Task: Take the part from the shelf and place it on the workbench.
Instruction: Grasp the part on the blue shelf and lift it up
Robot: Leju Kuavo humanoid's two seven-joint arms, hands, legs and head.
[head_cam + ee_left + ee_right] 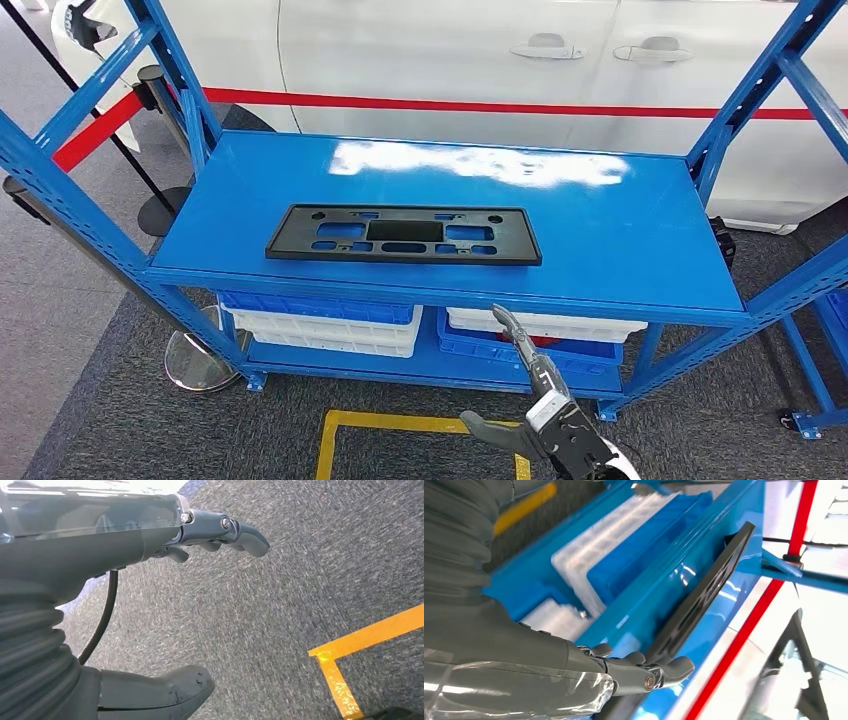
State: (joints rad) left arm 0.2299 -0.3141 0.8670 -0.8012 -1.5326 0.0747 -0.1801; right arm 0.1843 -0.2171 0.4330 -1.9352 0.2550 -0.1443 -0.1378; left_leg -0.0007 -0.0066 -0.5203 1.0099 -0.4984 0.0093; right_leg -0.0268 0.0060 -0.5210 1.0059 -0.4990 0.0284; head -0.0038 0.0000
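The part is a long black flat plate [403,236] with rectangular cut-outs, lying near the front edge of the blue shelf top [600,230]. In the right wrist view the black plate [704,592] shows edge-on, slightly behind the shelf lip. My right hand [540,400] is raised below and in front of the shelf, right of the plate's middle, fingers stretched out and apart, holding nothing. The right hand's fingers [644,667] are short of the plate. My left hand [210,535] hangs over grey carpet with its thumb apart from the fingers, holding nothing.
Blue and white bins [330,320] sit on the lower shelf. Blue uprights [760,90] flank the shelf. A white car [450,60] with a red barrier belt [500,105] stands behind. Yellow floor tape [400,425] marks the carpet.
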